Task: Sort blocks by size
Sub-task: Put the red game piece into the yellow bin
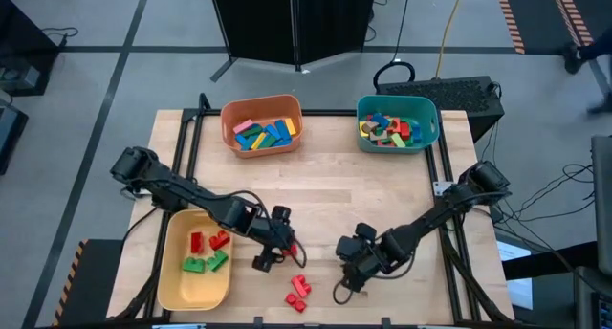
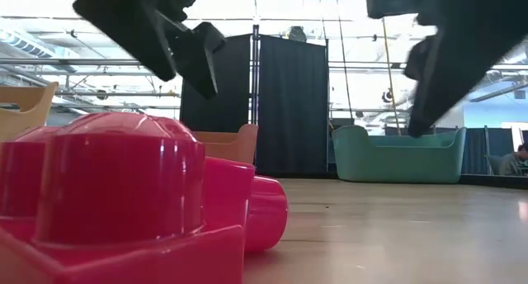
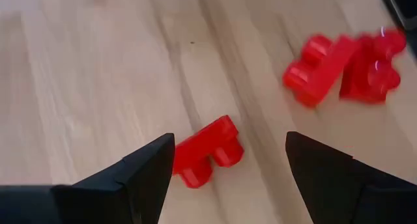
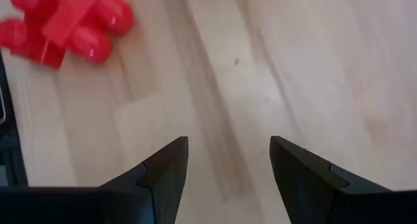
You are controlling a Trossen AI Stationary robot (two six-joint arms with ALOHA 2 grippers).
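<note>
Three red studded blocks lie flat on the wooden table near its front edge. The smallest (image 3: 208, 151) lies between and below the fingertips of my left gripper (image 3: 228, 142), which is open and touches nothing I can see. The other two (image 1: 298, 291) sit close together a little to the right. My right gripper (image 1: 346, 279) hovers right of them, open, with bare wood between its fingers (image 4: 228, 146). Further blocks lie in the three bins.
A yellow bin (image 1: 172, 272) at the front left holds red and green blocks. An orange bin (image 1: 229, 114) and a teal bin (image 1: 432, 114) with mixed blocks stand at the far edge. Bare wood lies between them and the arms.
</note>
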